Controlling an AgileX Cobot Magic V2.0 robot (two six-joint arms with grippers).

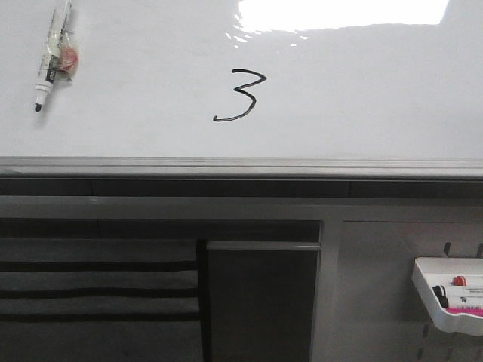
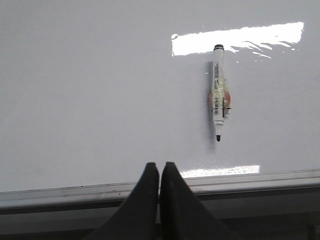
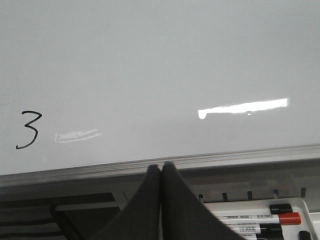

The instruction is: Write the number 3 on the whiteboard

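Both pressed together and empty, left claw, right claw, number 3 drawn on whiteboard

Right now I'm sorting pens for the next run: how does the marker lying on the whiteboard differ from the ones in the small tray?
The marker on the whiteboard lies alone and uncapped, its black tip bare; the markers in the tray lie packed side by side with caps on. Its barrel carries a clear wrap with an orange-pink patch; theirs look plain with printed labels. It shows only black; theirs have black and red caps. All have white barrels.
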